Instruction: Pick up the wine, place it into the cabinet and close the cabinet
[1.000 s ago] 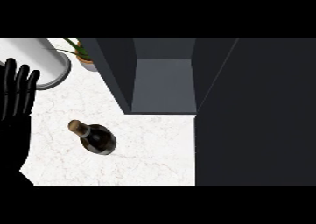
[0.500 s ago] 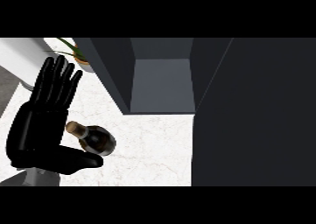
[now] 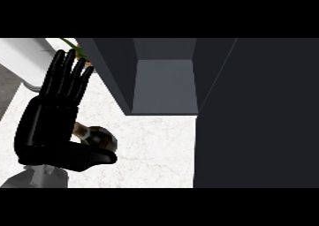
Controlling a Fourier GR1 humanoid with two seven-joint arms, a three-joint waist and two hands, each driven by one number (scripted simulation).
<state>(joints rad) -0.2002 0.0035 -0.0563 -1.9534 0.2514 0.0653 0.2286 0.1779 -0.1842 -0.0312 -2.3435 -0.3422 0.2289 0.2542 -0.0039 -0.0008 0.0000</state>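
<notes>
The left hand (image 3: 51, 128) is seen at the left side of the head view, above the white marble counter (image 3: 155, 150). Its fingers (image 3: 69, 77) are kept straight and a little spread, pointing away from the robot, and the thumb (image 3: 90, 157) is stretched out to the right. Nothing is held in it. The wine bottle (image 3: 103, 137) is placed upright on the counter, just beside the palm and above the thumb; its left part is hidden by the hand, so contact cannot be told. The cabinet (image 3: 165, 88) is found open beyond the bottle, with its dark door (image 3: 260, 114) at the right. The right hand is not shown.
</notes>
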